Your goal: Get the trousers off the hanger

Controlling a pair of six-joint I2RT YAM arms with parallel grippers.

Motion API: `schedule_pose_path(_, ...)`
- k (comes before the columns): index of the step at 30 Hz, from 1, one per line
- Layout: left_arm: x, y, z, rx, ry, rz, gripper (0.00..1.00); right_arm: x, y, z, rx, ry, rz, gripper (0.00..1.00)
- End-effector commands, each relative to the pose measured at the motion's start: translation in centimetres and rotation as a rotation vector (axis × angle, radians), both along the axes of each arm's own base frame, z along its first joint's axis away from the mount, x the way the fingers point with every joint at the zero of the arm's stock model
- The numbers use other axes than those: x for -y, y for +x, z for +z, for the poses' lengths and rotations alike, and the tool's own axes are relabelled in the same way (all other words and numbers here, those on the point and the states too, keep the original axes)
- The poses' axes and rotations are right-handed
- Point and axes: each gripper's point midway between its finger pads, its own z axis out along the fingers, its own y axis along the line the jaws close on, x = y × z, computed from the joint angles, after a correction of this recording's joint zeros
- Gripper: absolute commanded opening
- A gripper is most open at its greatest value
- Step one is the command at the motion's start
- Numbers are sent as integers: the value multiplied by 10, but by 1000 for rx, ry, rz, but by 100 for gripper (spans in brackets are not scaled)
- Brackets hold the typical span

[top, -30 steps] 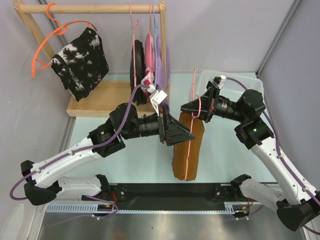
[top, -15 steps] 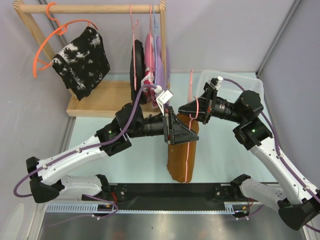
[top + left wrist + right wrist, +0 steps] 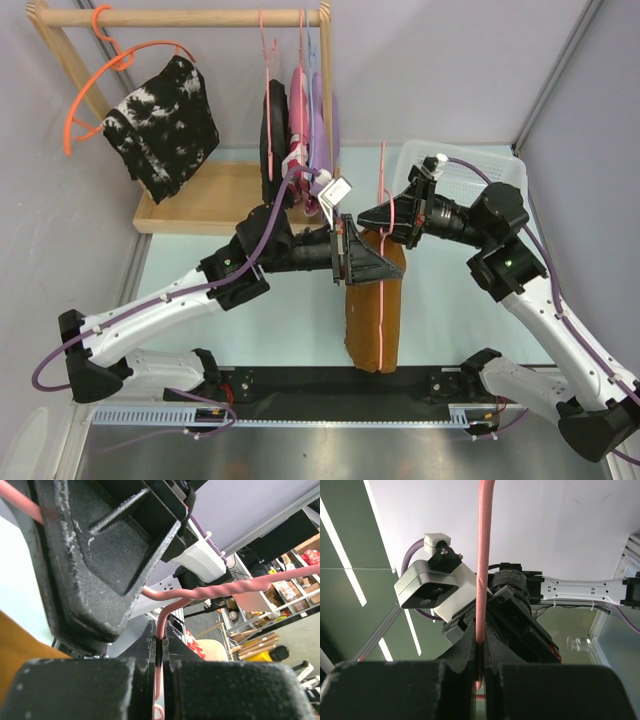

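Note:
The rust-brown trousers (image 3: pixel 366 305) hang folded over the thin pink wire hanger (image 3: pixel 382 175), which is held above the table between the two arms. The hanger's wire runs down the front of the cloth. From the left, my left gripper (image 3: pixel 366 263) has come in against the top of the trousers. In the left wrist view this gripper (image 3: pixel 159 636) is shut on the hanger wire (image 3: pixel 167 615), with a patch of the trousers (image 3: pixel 20 652) at the lower left. My right gripper (image 3: pixel 386 222) holds the hanger from the right. The right wrist view shows it (image 3: pixel 481 641) shut on the wire (image 3: pixel 484 555).
A wooden rack (image 3: pixel 180 17) stands at the back left on a wooden base (image 3: pixel 205 205). It carries an orange round hanger (image 3: pixel 85 95) with a black-and-white garment (image 3: pixel 160 125), plus dark and pink garments (image 3: pixel 285 130). A white basket (image 3: pixel 470 170) sits at the back right.
My left gripper has moved right and shut on the hanger wire. The trousers have swung slightly. The right gripper has kept its hold and shifted a little left.

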Motion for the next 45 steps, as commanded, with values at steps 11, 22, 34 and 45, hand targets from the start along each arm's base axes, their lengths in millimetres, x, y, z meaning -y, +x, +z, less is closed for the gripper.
schedule_pose_path(11, -16, -6, 77, -60, -123, -2, 0, 46, 20, -42, 278, -269, -265, 71)
schedule_pose_path(22, -22, 39, 112, -143, -145, 98, 0, 112, 21, -101, 444, -799, -474, 84)
schedule_pose_path(34, -6, 102, 177, -163, -264, 137, 0, 171, -2, -106, 652, -1101, -572, 82)
schedule_pose_path(45, -2, 149, 233, -208, -405, 123, 0, 194, 9, -73, 846, -1216, -669, 81)
